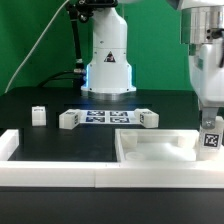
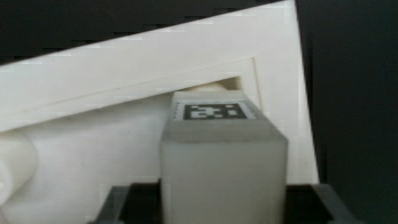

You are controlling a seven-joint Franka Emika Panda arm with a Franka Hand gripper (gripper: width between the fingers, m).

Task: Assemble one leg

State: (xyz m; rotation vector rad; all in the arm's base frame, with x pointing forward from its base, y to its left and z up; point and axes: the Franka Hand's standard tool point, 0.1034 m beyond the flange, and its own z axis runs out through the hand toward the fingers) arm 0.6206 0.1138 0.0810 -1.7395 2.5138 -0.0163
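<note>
My gripper [image 1: 209, 122] is shut on a white leg [image 1: 210, 138] with a black-and-white tag. It holds the leg upright over the near right corner of the white square panel [image 1: 150, 152] on the exterior view's right. In the wrist view the leg [image 2: 222, 150] stands between the dark fingers [image 2: 135, 205], its tag facing the camera. The panel's raised rim and corner [image 2: 267, 70] lie behind the leg. Whether the leg touches the panel cannot be told. Three more legs lie on the table: one [image 1: 38, 115], one [image 1: 68, 120], one [image 1: 148, 120].
The marker board [image 1: 100, 117] lies flat between two of the loose legs, in front of the robot base [image 1: 108, 70]. A white wall [image 1: 50, 168] runs along the table's front, with an upturned end at the exterior view's left.
</note>
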